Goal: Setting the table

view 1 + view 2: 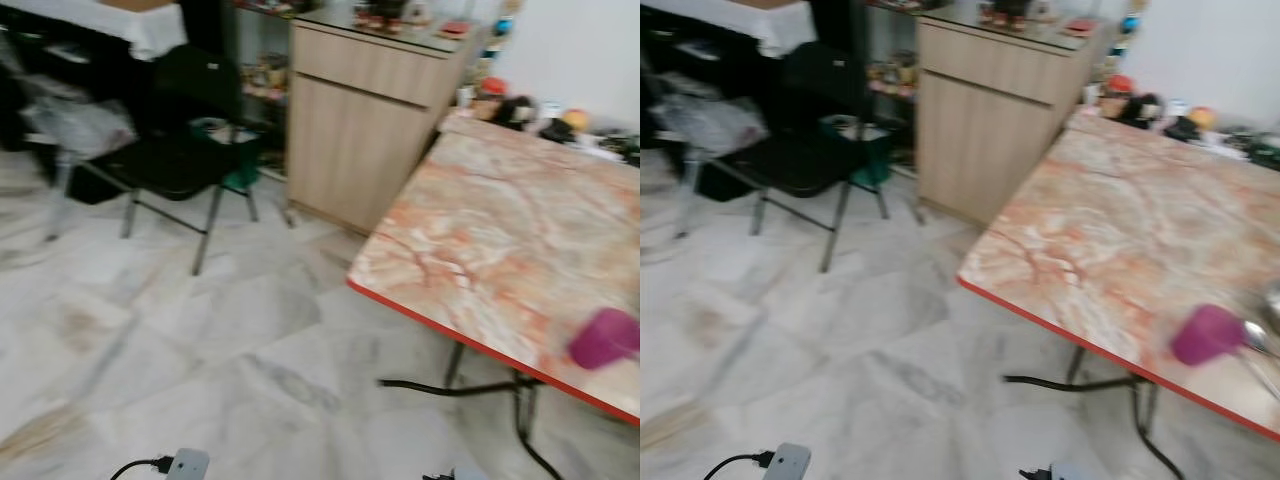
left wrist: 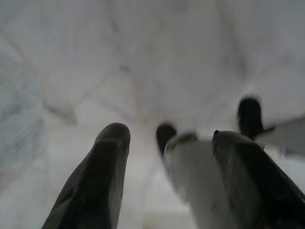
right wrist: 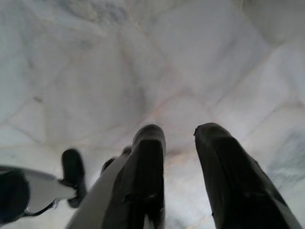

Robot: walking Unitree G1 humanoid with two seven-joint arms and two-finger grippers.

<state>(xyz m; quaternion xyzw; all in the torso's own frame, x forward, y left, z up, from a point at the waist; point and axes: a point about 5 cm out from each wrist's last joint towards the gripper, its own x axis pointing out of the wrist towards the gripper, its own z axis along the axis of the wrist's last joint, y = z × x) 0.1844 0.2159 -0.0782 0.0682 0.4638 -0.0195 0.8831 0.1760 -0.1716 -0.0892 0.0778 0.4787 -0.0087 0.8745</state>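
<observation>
A marble-patterned table [image 1: 480, 240] with a red edge stands to my right. A purple cup [image 1: 603, 338] rests near its front edge, and a blurred metallic item [image 1: 1258, 338] lies just right of the cup. Both arms hang down, away from the table. In the left wrist view my left gripper [image 2: 169, 136] points at the pale marble floor, fingers well apart and holding nothing. My right gripper [image 3: 180, 131] also points at the floor, with a narrower gap between its fingers and nothing in it.
A black folding chair [image 1: 175, 160] and a wooden cabinet [image 1: 360, 130] stand ahead to the left. Small clutter [image 1: 520, 108] sits at the table's far end. A grey part of my left arm with a cable shows low in my view. Black table legs [image 1: 450, 385] spread under the table.
</observation>
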